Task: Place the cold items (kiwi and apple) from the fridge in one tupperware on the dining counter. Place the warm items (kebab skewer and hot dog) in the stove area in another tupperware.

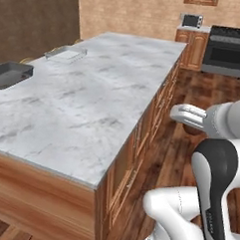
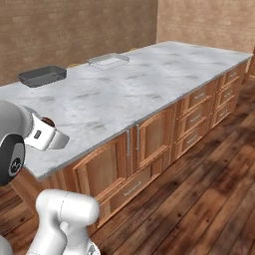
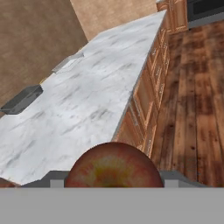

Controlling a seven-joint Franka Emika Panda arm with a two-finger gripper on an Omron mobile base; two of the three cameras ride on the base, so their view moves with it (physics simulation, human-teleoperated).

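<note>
A red-yellow apple (image 3: 113, 171) sits between my fingertips, and my gripper (image 3: 113, 180) is shut on it. From the left base view the gripper (image 1: 184, 118) hangs over the wooden floor to the right of the dining counter (image 1: 92, 108), with the apple (image 1: 193, 130) just under the hand. Seen from the right base view, the gripper (image 2: 52, 131) and apple (image 2: 48, 121) are at the counter's near corner (image 2: 45, 164). A dark grey tupperware (image 1: 12, 74) (image 2: 42, 75) (image 3: 22, 99) and a clear tupperware (image 1: 65, 53) (image 2: 108, 61) (image 3: 68, 62) stand along the counter's far side. Kiwi, kebab skewer and hot dog are out of view.
Wooden drawers and cabinet doors (image 2: 149, 144) line the counter's side. A black stove (image 1: 228, 50) and a toaster oven (image 1: 191, 20) stand against the back wall. Wooden floor (image 3: 192, 109) runs along the counter.
</note>
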